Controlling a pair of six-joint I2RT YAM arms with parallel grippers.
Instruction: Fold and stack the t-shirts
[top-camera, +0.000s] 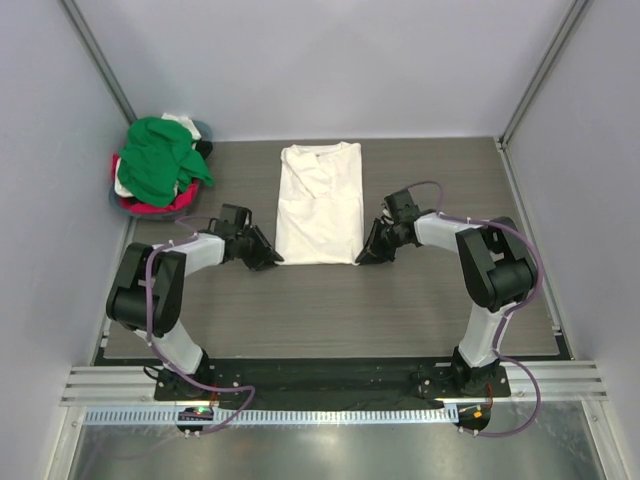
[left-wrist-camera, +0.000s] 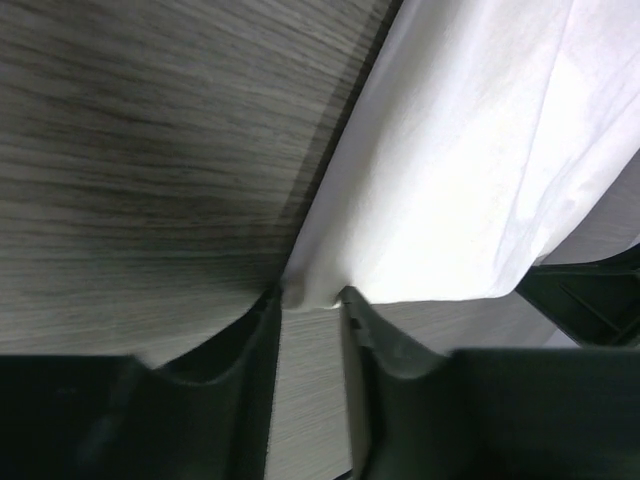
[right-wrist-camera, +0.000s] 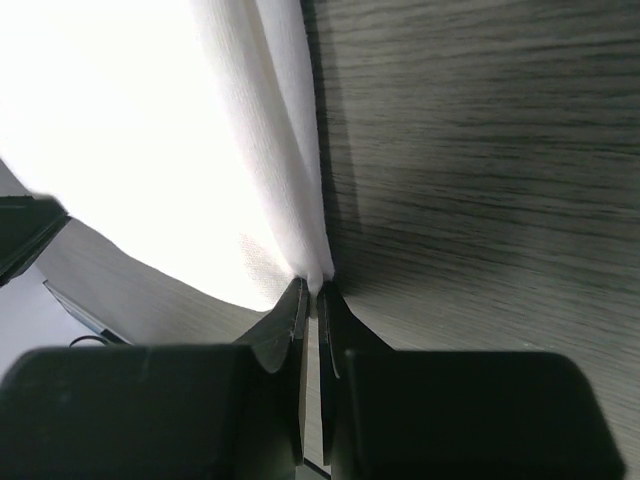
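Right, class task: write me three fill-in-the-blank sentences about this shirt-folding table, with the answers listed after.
1. The flat t-shirt in the middle of the table is ___ in colour.
2. The top garment on the pile in the far corner is ___.
3. The fingers pinched tight on a corner of the flat t-shirt belong to the ___ arm.
Answers: white; green; right.
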